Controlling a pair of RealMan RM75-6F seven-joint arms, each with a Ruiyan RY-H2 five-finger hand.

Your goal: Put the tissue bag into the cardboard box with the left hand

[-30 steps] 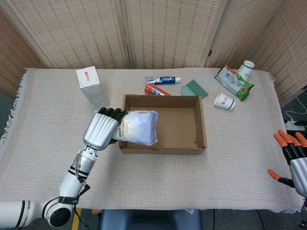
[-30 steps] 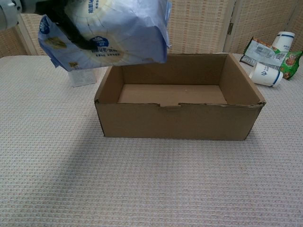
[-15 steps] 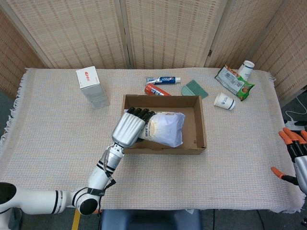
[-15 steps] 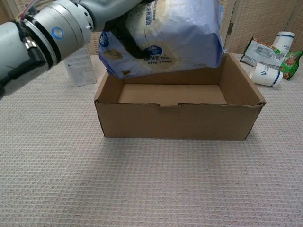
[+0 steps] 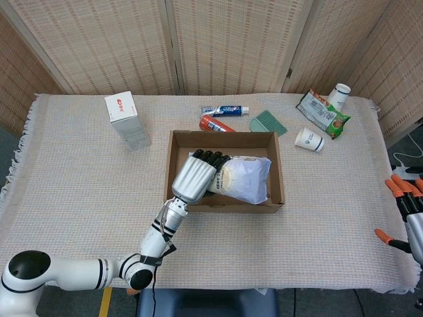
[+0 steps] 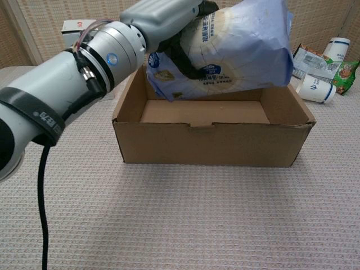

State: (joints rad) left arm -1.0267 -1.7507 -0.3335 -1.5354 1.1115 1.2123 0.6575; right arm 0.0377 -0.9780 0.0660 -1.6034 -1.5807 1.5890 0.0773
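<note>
My left hand [image 5: 198, 177] grips the tissue bag [image 5: 246, 178], a pale blue and white plastic pack, by its left end. The tissue bag [image 6: 236, 53] hangs in the air over the open cardboard box [image 6: 212, 138], above the box's middle and right part, clear of the floor inside. The left hand [image 6: 169, 17] and its grey forearm reach in from the left over the box's left wall. The cardboard box [image 5: 276, 198] sits mid-table. My right hand [image 5: 408, 211] shows at the right edge, orange fingertips apart, holding nothing.
A white carton [image 5: 125, 120] stands left of the box. Behind the box lie a toothpaste tube [image 5: 225, 110], an orange tube [image 5: 217, 124] and a green brush [image 5: 268, 123]. A snack bag [image 5: 322, 113] and two paper cups [image 5: 309, 139] sit at the back right.
My left hand has carried the tissue bag rightward, from the box's left wall to over the box's middle and right. The right hand has barely moved.
</note>
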